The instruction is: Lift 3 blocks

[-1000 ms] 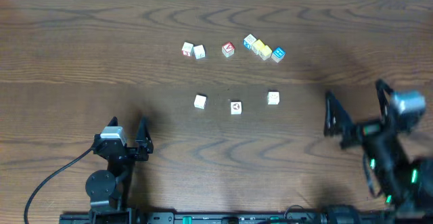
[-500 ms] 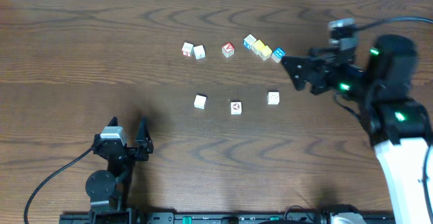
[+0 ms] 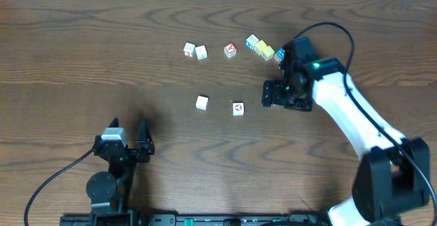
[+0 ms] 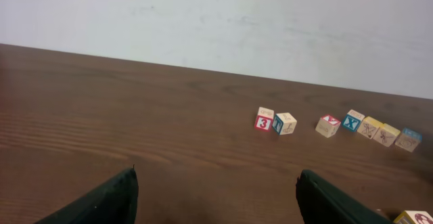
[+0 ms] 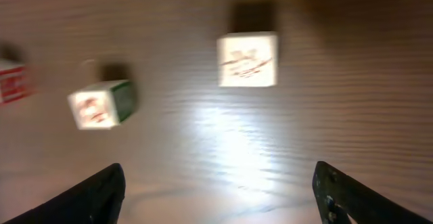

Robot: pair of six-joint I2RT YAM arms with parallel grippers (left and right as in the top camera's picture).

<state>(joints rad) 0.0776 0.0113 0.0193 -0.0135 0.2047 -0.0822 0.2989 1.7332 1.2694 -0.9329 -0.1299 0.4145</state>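
Observation:
Two cream blocks lie mid-table, the left block (image 3: pixel 201 102) and the middle block (image 3: pixel 237 108). My right gripper (image 3: pixel 276 95) hangs over the spot to their right and hides the third block from above. The right wrist view shows that block (image 5: pixel 247 59) on the wood, ahead of my open right gripper (image 5: pixel 218 176) and apart from it. The middle block (image 5: pixel 101 104) shows a green side there, and the left block (image 5: pixel 9 82) is cut by the edge. My left gripper (image 3: pixel 128 129) rests open at the front left, nothing between its fingers (image 4: pixel 115 197).
A row of coloured cubes lines the back: a red-and-white pair (image 3: pixel 194 50), a red cube (image 3: pixel 230 49), then blue and yellow ones (image 3: pixel 265 49) just behind the right arm. A black cable (image 3: pixel 54 181) trails from the left arm's wrist.
The right arm has swung from the front right corner in over the right-hand block, now covering it from above. Its jaws narrowed slightly. The left arm has not moved.

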